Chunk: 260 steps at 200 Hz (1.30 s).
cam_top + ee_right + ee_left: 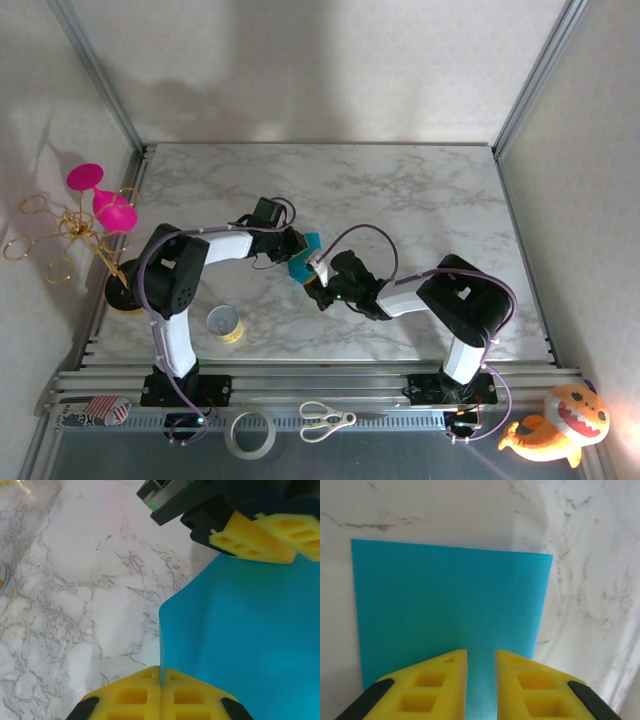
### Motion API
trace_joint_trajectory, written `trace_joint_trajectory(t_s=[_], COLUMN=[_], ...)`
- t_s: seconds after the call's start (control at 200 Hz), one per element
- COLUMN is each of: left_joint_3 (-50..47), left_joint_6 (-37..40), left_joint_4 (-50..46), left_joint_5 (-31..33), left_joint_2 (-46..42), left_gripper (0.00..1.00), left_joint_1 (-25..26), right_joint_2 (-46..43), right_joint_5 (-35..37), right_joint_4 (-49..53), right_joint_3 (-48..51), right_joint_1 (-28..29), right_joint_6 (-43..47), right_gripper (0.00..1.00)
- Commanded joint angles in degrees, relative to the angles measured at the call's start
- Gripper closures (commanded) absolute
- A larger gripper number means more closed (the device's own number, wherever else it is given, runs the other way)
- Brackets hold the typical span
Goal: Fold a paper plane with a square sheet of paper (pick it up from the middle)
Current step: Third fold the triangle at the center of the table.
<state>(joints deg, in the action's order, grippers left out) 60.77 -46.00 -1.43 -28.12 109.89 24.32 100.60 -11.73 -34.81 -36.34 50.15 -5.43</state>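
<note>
The square sheet of paper is teal-blue and sits between the two grippers near the middle of the marble table. My right gripper is shut on one edge of the sheet, which curves upward from the pinch. In the left wrist view the sheet looks flat and unfolded. My left gripper is open over it by a narrow gap, and teal shows between the fingers. The left gripper's yellow fingers sit at the sheet's far edge in the right wrist view. The two grippers, left and right, nearly touch.
A small yellow can lies near the left arm's base. A white tape ring and scissors rest on the front rail. A gold wire stand with pink glasses is at the left and an orange plush toy at the front right.
</note>
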Motion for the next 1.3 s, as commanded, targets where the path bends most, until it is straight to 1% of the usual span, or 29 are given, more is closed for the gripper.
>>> trace_joint_trajectory(t_s=[0.0, 0.21, 0.396, 0.871, 1.297], left_joint_3=[1.89, 3.12, 2.95, 2.77, 2.90], left_joint_6=[2.37, 4.75, 5.39, 5.66, 6.03], left_joint_4=[-3.90, -7.70, -7.97, -7.87, -7.71], left_joint_5=[2.21, 5.08, 5.26, 4.92, 4.65], left_joint_2=[1.45, 2.99, 3.65, 4.24, 4.81], left_gripper=[0.80, 0.85, 0.88, 0.88, 0.88], left_joint_1=[0.56, 1.17, 1.35, 1.44, 1.57], right_joint_2=[0.52, 1.00, 2.28, 3.52, 3.53], right_joint_5=[-2.51, -2.79, 0.41, 6.11, 8.12], right_joint_4=[1.21, 3.10, 5.10, 8.99, 10.99], right_joint_3=[-1.61, -2.84, -4.16, -6.37, -7.59], right_joint_1=[-0.99, -2.41, -3.11, -3.43, -3.40], right_joint_6=[-3.13, -6.92, -9.04, -10.36, -9.43], right_gripper=[0.98, 0.99, 0.98, 0.98, 0.98])
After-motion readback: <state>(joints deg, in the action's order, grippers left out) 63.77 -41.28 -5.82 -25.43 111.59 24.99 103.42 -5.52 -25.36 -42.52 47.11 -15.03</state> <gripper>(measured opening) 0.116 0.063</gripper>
